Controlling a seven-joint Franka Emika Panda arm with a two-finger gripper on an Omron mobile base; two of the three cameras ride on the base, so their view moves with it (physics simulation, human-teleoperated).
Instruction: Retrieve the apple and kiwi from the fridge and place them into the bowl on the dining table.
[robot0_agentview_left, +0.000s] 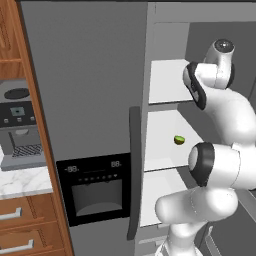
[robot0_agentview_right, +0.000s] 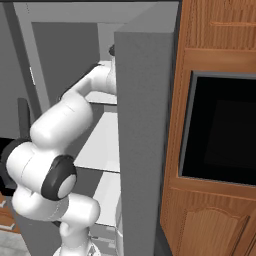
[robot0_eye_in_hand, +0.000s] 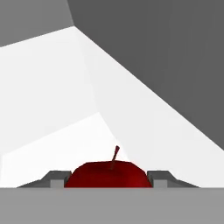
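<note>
**Apple pinch inside the fridge**

Now we've got the small glossy red apple (robot0_eye_in_hand: 109, 174) w/ its stem up sitting between the two dark fingertips (robot0_eye_in_hand: 57, 178) of the gripper (robot0_eye_in_hand: 109, 181); pads look to touch both sides, so we judge it pinched, not yet lifted. Arm reaches deep into the tall grey fridge (robot0_agentview_left: 90, 80) b/c fruit sits far back on white shelves. Small green-brown oval kiwi (robot0_agentview_left: 179, 140) waits on the middle shelf (robot0_agentview_left: 165, 145).
</note>
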